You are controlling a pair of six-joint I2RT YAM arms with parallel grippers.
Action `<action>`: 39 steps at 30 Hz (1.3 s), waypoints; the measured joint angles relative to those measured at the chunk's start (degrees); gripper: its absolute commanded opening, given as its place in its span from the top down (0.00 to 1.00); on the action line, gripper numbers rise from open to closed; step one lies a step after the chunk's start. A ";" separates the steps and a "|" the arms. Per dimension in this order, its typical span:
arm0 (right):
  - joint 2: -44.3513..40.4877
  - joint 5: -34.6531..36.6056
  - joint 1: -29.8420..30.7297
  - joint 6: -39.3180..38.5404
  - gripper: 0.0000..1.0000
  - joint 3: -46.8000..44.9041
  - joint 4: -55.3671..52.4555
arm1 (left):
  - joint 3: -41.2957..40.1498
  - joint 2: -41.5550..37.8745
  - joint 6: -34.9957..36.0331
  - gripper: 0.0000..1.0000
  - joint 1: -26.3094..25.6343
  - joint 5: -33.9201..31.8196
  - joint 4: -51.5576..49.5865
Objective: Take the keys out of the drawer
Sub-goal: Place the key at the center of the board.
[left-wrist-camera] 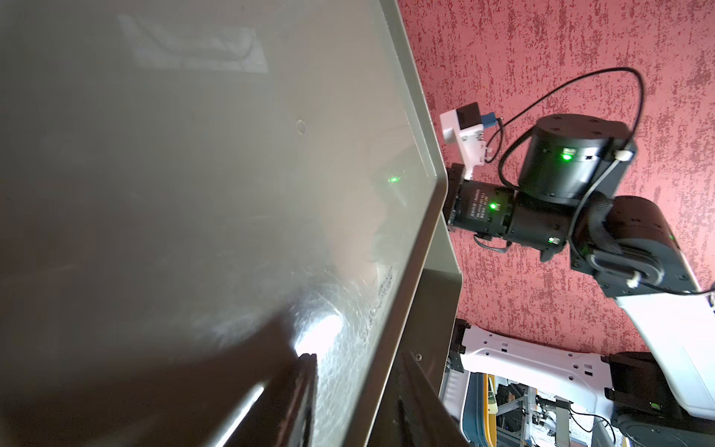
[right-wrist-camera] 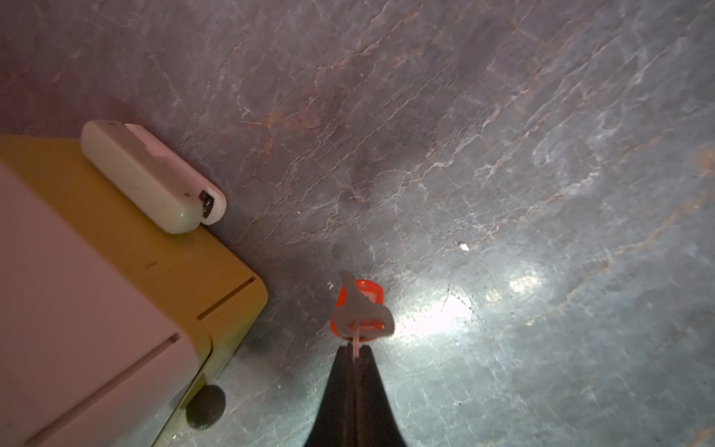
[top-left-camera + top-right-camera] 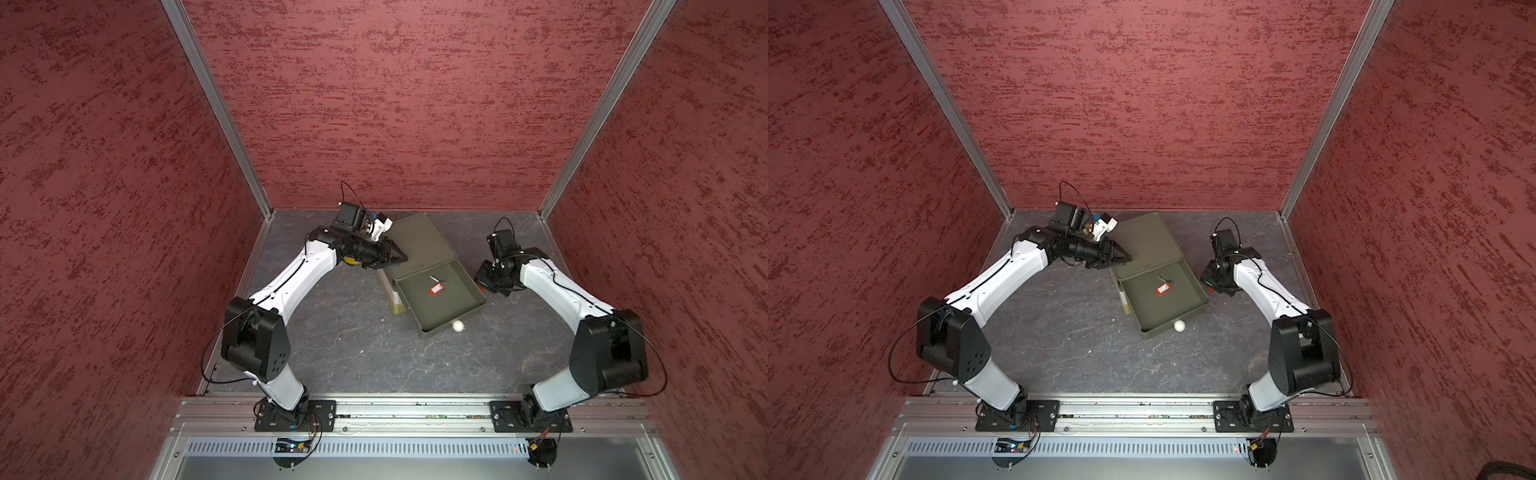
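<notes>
Two red-tagged keys are seen. One red key (image 2: 361, 311) is pinched by its thin ring between the pressed-together fingers (image 2: 340, 387) of the right gripper (image 2: 354, 354). It hangs just past the fingertips, close above the tabletop (image 2: 503, 154) and outside the drawer, between the cabinet (image 3: 419, 241) and the right edge of the tabletop.

The other red key (image 3: 436, 288) lies on the floor of the open drawer (image 3: 455, 307), near its middle, well apart from both grippers. A white knob (image 3: 458, 326) is fixed on the drawer's front wall.

The left gripper (image 3: 401, 258) is clamped on the left rim of the cabinet's top, with one finger (image 1: 305, 391) over the plate and one beyond its edge. A white oblong piece (image 2: 151, 174) is seen against the cabinet's side.
</notes>
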 measured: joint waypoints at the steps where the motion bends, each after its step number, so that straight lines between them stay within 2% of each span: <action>1: 0.33 -0.31 -0.28 -0.07 1.00 -0.37 0.46 | 0.00 0.00 -0.02 0.63 0.00 0.00 -0.02; 14: 1.99 -2.75 -3.78 -1.22 1.00 -5.57 4.39 | 0.96 0.81 -0.02 0.63 -0.02 0.00 -0.59; 17: 1.99 -3.06 -4.31 -1.60 0.89 -5.77 4.68 | 1.07 0.90 -0.02 0.63 -0.13 0.00 -0.61; 23: 1.99 -3.23 -4.94 -2.54 0.78 -5.79 4.92 | 1.11 0.94 -0.02 0.63 -0.20 -0.02 -0.59; 32: 1.07 -3.67 -5.18 -2.73 0.76 -5.79 4.61 | 1.11 0.94 -0.02 0.64 -0.37 -0.20 -0.55; 39: -9.51 -4.39 -5.18 -2.10 0.68 -5.79 2.47 | 1.11 0.94 -0.04 0.64 -0.57 -0.31 -0.24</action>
